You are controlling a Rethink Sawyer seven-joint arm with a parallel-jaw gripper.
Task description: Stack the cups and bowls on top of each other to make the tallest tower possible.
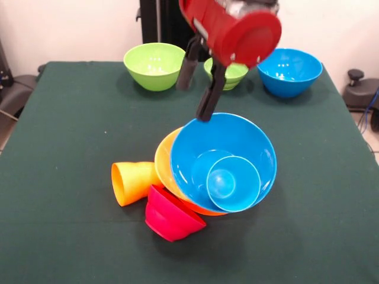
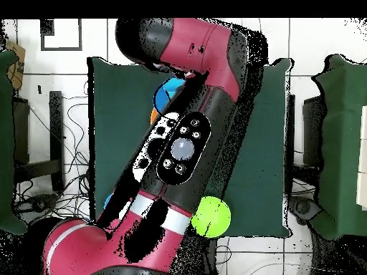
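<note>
Jaws of the gripper [image 1: 204,97] are open well above the large glossy blue plastic bowl [image 1: 228,160], tilted. Tower barely begun: two green bowls, another blue bowl unstacked.

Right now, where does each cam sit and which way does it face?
Front view: across the table from the robot, facing it; tilted big blue bowl holding a small blue one, claw well above its rim; red arm enters from above.
Overhead view: above, looking straight down; the arm hides most of the table.
Shared: large green bowl, blue bowl, arm.
</note>
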